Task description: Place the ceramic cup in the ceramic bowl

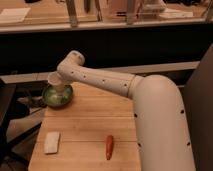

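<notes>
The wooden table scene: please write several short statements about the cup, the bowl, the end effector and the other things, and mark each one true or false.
1. The small off-white ceramic cup is over the round green ceramic bowl. True.
2. The green bowl sits at the near right corner of the light wooden table. False: it sits at the far left corner.
3. The end effector is at the cup, above the bowl. True.
4. A slim red-orange carrot-like object lies inside the bowl. False: it lies on the table near the front edge.
5. A pale rectangular sponge-like block lies at the table's near left. True.
</notes>
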{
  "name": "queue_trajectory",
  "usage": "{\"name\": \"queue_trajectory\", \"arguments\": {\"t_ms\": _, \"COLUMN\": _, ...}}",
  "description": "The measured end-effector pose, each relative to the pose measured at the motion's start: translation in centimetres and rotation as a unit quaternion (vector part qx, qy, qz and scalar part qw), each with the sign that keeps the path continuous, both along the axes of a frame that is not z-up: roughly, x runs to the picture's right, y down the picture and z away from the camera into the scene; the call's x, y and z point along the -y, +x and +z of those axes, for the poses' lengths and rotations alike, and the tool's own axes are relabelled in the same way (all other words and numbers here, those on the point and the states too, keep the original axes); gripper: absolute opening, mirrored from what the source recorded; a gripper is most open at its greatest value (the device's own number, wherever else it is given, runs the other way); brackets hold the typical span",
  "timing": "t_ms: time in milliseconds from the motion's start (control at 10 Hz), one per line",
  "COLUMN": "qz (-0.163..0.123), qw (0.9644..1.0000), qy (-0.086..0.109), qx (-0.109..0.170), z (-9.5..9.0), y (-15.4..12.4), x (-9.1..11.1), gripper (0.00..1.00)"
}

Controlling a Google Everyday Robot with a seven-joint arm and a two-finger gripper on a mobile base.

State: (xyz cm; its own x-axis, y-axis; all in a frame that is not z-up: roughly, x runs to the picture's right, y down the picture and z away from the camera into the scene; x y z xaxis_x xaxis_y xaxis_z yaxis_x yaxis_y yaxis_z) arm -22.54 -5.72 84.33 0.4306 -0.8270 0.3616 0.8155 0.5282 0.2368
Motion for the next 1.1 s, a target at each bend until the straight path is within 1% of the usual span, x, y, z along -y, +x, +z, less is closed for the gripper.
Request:
{"name": "queue_trajectory", "arguments": {"t_ms": 100, "qz": 0.0, "qw": 1.0, "qy": 0.0, "qx": 0.001, "z": 0.03, "y": 0.02, "x": -0.01, "gripper": 0.13}}
{"name": "queue_trajectory", "arguments": {"t_ms": 400, "qz": 0.0, "qw": 1.0, "qy": 0.002, "qx": 0.003, "z": 0.24, "y": 0.24, "x": -0.04, "gripper": 0.26}}
{"name": "queue_trajectory", "arguments": {"t_ms": 500, "qz": 0.0, "qw": 1.0, "qy": 0.003, "qx": 0.004, "z": 0.26, "y": 0.28, "x": -0.02, "gripper": 0.29}}
{"name": "queue_trajectory", "arguments": {"t_ms": 1100, "qz": -0.001, "qw": 0.9999, "qy": 0.006, "qx": 0.009, "z": 0.5, "y": 0.6, "x": -0.06, "gripper": 0.29}}
